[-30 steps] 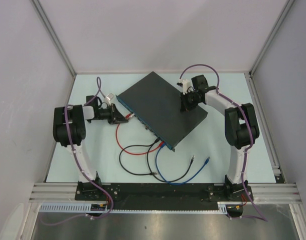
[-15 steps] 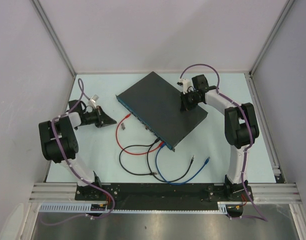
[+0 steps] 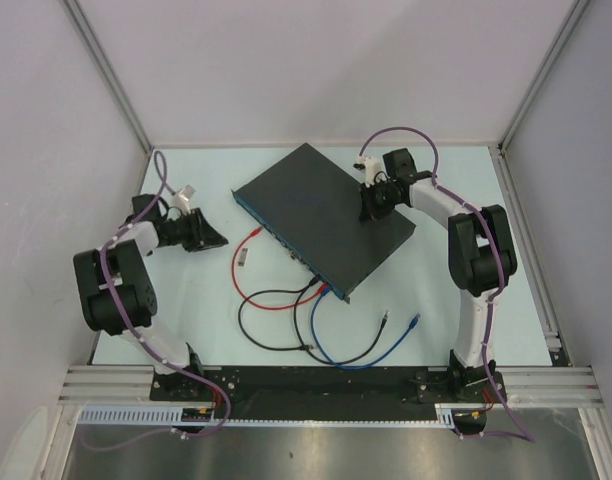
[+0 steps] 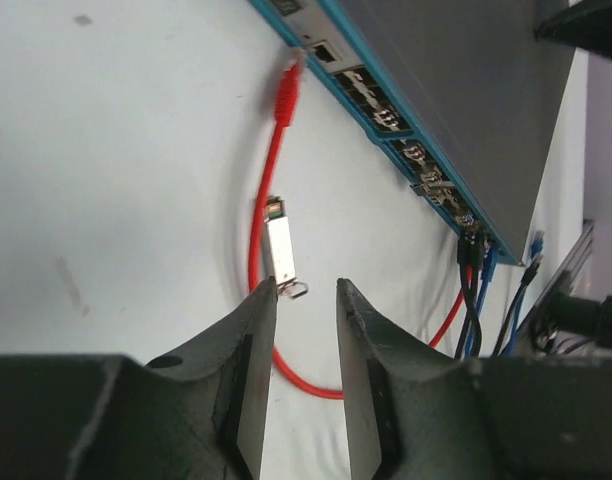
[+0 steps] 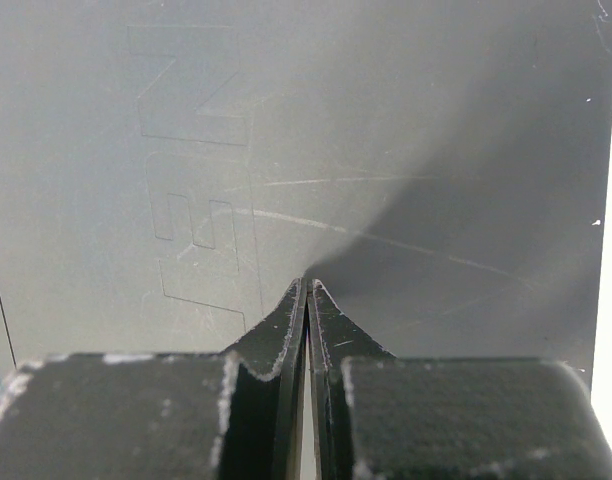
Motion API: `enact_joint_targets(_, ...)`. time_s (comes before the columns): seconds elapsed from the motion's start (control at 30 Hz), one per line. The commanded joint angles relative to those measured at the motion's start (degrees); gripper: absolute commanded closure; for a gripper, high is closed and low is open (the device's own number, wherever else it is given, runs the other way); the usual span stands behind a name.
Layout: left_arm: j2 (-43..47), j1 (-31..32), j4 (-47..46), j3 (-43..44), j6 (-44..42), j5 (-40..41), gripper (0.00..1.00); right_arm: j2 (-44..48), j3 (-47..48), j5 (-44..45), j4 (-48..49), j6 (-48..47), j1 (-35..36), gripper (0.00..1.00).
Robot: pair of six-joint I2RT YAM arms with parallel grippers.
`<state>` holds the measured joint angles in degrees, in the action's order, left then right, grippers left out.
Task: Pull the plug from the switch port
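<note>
The switch (image 3: 321, 212) is a flat dark grey box lying askew mid-table, its teal socket edge (image 4: 401, 135) facing left. A small silver plug (image 3: 243, 257) lies loose on the table clear of the sockets. In the left wrist view the plug (image 4: 279, 250) sits just beyond the fingertips. My left gripper (image 3: 216, 239) is open and empty left of the switch, and shows in its wrist view (image 4: 306, 292). A red cable's end (image 4: 284, 95) lies by a socket. My right gripper (image 3: 367, 212) is shut with its tips on the switch's top (image 5: 308, 285).
Red (image 3: 248, 290), black (image 3: 261, 330) and blue (image 3: 336, 350) cables loop on the table in front of the switch, some plugged in at its near corner (image 3: 321, 287). Loose cable ends lie at the right front (image 3: 414, 321). Frame rails bound the table.
My left gripper has drawn back leftward from the switch's socket edge. The silver plug, which was at the gripper by the sockets, now lies free on the table. The right arm has not moved.
</note>
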<state>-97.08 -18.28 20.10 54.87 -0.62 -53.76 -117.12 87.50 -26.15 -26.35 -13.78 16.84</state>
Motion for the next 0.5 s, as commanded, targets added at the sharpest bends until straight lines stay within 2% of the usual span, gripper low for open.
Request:
enact_joint_targets(0.0,1.71,7.81,3.12,3.14,-5.27,6.19,0.63,-5.4,-1.81,6.82,-2.57,-2.13,0.47,0.94)
enact_joint_targets(0.07,2.94,11.68,1.01,2.08,-4.21,14.44,0.59,-5.14,-1.9,6.82,-2.66,-2.22,0.56,0.94)
enact_joint_targets(0.13,3.65,14.92,0.99,2.25,-4.38,18.84,0.58,-4.78,-1.99,7.08,-2.74,-2.3,0.65,0.94)
enact_joint_targets(0.27,2.77,17.76,1.61,3.22,-5.61,29.21,0.57,-4.52,-2.16,7.08,-2.74,-2.48,0.39,0.94)
enact_joint_targets(0.47,0.32,21.27,2.58,6.12,-7.72,34.24,0.57,-4.26,-2.69,6.99,-2.3,-2.39,0.04,0.94)
